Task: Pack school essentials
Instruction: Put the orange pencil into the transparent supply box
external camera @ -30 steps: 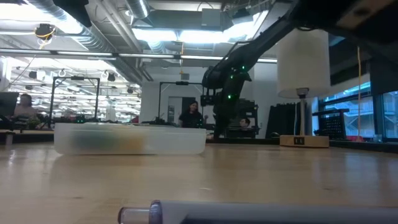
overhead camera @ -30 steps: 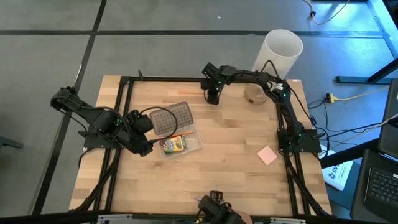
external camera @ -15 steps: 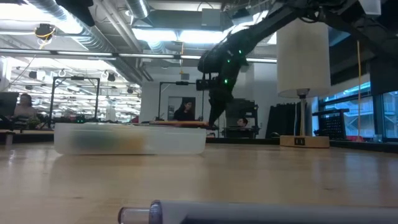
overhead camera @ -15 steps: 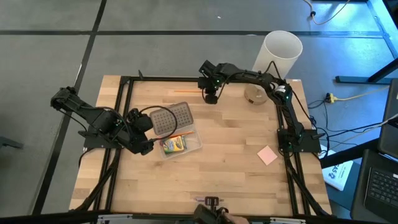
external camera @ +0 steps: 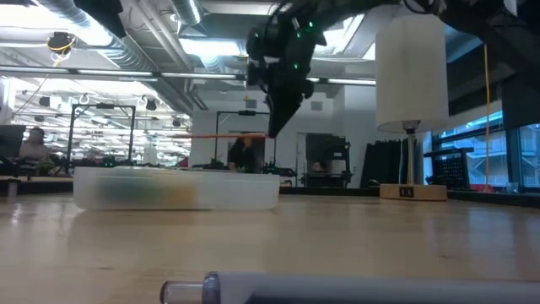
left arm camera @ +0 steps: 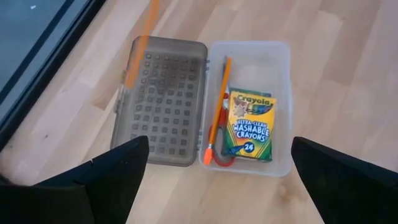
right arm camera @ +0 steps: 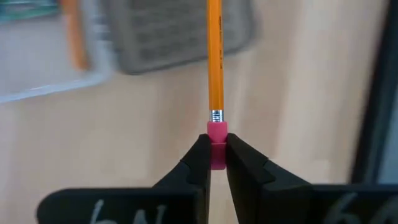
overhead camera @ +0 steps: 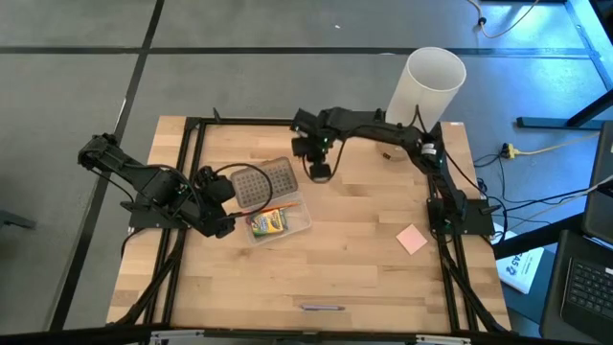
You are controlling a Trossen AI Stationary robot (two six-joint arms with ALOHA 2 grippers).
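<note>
My right gripper [overhead camera: 319,174] is shut on a thin orange pencil [right arm camera: 214,56] and holds it in the air beside the case's open dimpled grey lid [overhead camera: 264,183]. The clear case [overhead camera: 299,226] lies on the table. In it are the green-and-yellow crayon box [left arm camera: 251,125], a second orange pencil [left arm camera: 217,102] and red scissor handles [left arm camera: 222,163] under them. My left gripper [left arm camera: 217,186] is open and empty, hovering at the case's left side [overhead camera: 222,223]. The grey pen [overhead camera: 321,308] lies near the front edge. The pink pad [overhead camera: 412,239] lies at the right. My right gripper pinches the pencil's pink eraser end [right arm camera: 217,134] between its two fingertips. The fingers come from above, pointing down [external camera: 273,133]. The pencil [external camera: 224,133] sticks out level toward the case, lifted clear of the table, its free end over the lid [left arm camera: 138,46].
The tall white cylinder [overhead camera: 428,86] stands at the far right corner, behind my right arm. Black frame rails [overhead camera: 192,172] run along the table's sides. Bare wood lies between the case and the pink pad. People show in the room beyond the table [external camera: 245,156].
My right gripper has gone up and from the far edge toward the case, carrying the orange pencil. The pencil lay on the table near the far edge and now hangs level, clear of the table, next to the lid.
</note>
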